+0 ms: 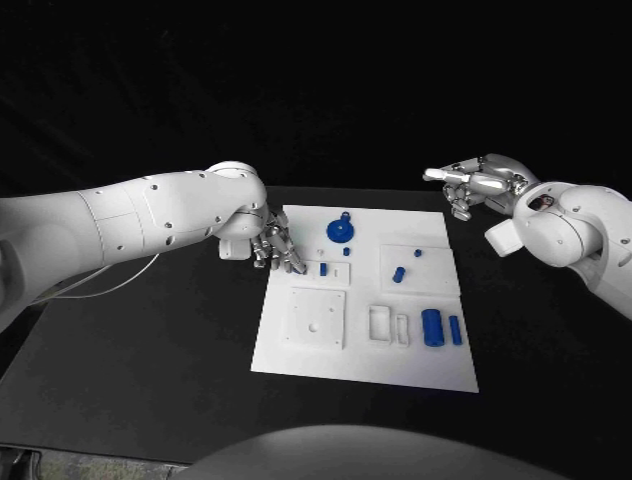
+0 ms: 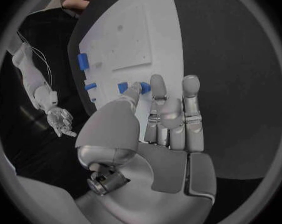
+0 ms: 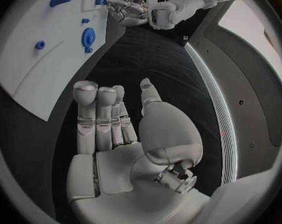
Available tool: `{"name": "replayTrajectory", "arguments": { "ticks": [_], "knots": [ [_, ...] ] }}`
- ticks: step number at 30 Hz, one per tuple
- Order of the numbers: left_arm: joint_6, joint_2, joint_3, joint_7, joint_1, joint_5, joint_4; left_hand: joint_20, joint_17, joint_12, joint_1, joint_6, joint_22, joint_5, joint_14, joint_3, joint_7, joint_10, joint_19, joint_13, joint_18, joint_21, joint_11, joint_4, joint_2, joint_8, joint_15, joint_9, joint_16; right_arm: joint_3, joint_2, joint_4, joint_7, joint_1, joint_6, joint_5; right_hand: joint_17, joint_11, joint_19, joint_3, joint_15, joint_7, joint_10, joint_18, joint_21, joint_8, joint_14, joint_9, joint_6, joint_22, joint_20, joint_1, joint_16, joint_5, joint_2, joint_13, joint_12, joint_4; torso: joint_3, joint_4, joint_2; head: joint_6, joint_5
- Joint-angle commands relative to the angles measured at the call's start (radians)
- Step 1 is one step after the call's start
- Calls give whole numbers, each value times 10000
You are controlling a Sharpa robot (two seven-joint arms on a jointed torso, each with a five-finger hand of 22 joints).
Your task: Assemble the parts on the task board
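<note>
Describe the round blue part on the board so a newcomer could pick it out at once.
Find the white task board in the middle of the black table. Near its far edge lies the round blue part. It is disc-shaped; the other blue pieces are small bars or pegs.

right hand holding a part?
No: the right hand has its fingers bent with nothing in them, off the task board.

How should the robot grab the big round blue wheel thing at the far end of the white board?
The round blue part lies flat on the task board, so probably from straight above, fingers pinching opposite sides of its rim. Space around it looks free. The left hand is nearer; the right hand sits off the board.
</note>
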Motion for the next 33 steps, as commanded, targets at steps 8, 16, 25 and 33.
{"name": "replayTrajectory", "arguments": {
  "ticks": [8, 16, 25, 33],
  "knots": [
    [21, 82, -5, 256, -90, 315, -78, 160, -46, 65, 565, -144, 178, 113, -23, 102, 65, -128, -63, 31, 269, -28, 47, -589, 686, -198, 96, -535, 7, 4, 1, 15, 69, -5, 147, -51, -4, -15, 467, -9, -51, -5, 71, 108, -17, -25, 9, -12, 23, 742, -30, -8, -21, 33, 76, -7, -60, -35, 0, 3, -7, -8, -35],
    [-78, 86, -8, 365, -110, 726, -131, 224, -51, 85, 747, -327, 183, 846, -38, 273, 156, -171, -103, 38, 321, -7, 91, -975, 969, -241, 145, -880, 34, 4, -7, 19, 64, -7, 156, -51, -4, -15, 467, -9, -51, -5, 71, 108, -17, -25, 9, -12, 23, 742, -30, -8, -21, 33, 76, -7, -60, -35, 6, 1, -3, 9, -25],
    [-12, 60, -18, 350, -113, 990, -157, 264, -70, 122, 663, -427, 180, 1384, -50, 508, 250, -214, -145, 40, 382, 70, 124, -1330, 1092, -195, 176, -1687, 68, 4, -17, 21, 59, -9, 175, -51, 0, -17, 469, -5, -53, -7, 74, 106, -1, -23, 12, -11, 33, 746, -31, 10, -15, 55, 85, -3, -55, -37, 5, -1, -6, 2, -22],
    [-135, -44, -22, 370, -113, 1174, -153, 270, -5, 68, 681, -314, 191, 2571, -44, 1071, 270, -180, -179, -11, 411, 139, 124, -1855, 1210, -33, 185, -1674, 120, 4, -24, 21, 58, -14, 183, -51, 6, -24, 471, -4, -54, -13, 84, 104, 12, -24, 15, -11, 42, 748, -33, 11, -8, 54, 92, 0, -49, -36, -3, 8, -1, 22, -32]
  ]
}}
